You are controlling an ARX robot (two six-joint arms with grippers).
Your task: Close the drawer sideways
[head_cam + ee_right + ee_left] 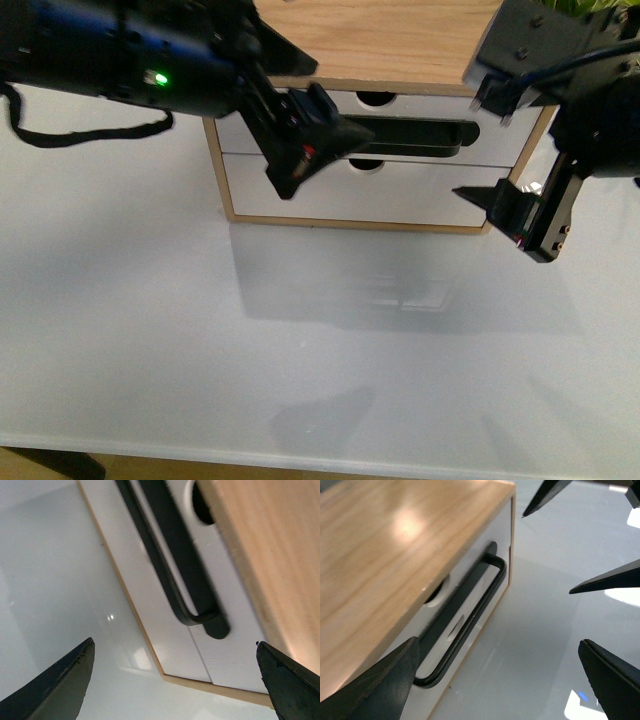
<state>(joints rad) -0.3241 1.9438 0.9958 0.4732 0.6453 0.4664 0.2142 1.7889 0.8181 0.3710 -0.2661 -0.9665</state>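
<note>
- The white worktop (150, 330) fills most of the front view and carries a small light-wood cabinet (380, 40) at its far side, facing the robot.
- The drawer (430, 103) is the upper of two white fronts in that cabinet. It looks about flush with the wooden frame, but none of the views settles whether a sliver of travel is left.
- Below it sits the lower drawer front (300, 205), which has no bar.
- The bar handle (420, 135) is long and black. Its long axis runs left to right across the robot's view, parallel to the cabinet face.
- The left gripper (325, 160) hangs in front of the left end of the handle. Its jaws are spread wide, and in the left wrist view its fingers (390, 680) stand well apart with nothing between them.
- The right gripper (505, 215) is off the cabinet's lower right corner, also spread and empty; its fingers (60, 680) frame the handle's right end in the right wrist view.
- The drawer lies beyond both grippers, away from the robot. In the front view the left gripper overlaps the drawer front, while the right one is beside the cabinet's edge. My guess is that any last push falls to the left arm, moving straight away from the robot against the panel.
- The semicircular notch (375, 98) cuts the drawer's top edge, just above the handle.
</note>
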